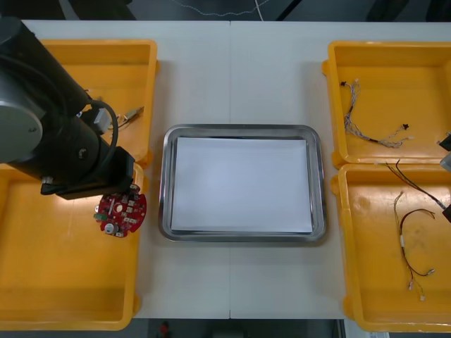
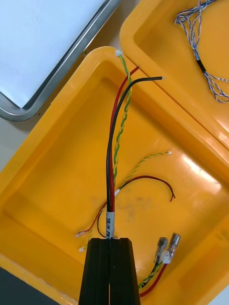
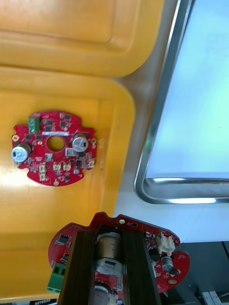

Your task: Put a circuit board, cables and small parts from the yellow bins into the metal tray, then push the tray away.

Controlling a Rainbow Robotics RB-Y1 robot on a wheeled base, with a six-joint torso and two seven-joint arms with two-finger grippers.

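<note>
Left wrist view: a round red circuit board [image 3: 109,223] sits clamped between the left gripper's [image 3: 110,238] black fingers [image 3: 81,269], which stand apart by the width of a capacitor on the board, over the edge of a yellow bin [image 3: 28,209] near the metal tray [image 3: 157,143]. Stiff, light and likely fragile, it seems best gripped by its bare rim; the fingers possibly press on raised components. A second board [image 3: 55,147] lies in the bin. The right gripper [image 2: 110,240] is closed on a red-and-black cable [image 2: 113,157] over a right-side bin [image 2: 52,162].

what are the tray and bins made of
Tray: probably polished metal, mirror-bright rim; white inside, paper or plastic, unclear. Yellow bins: likely moulded plastic, glossy, rounded corners. Left tool grips a circuit board, right tool a cable, each over its side's bin.
</note>
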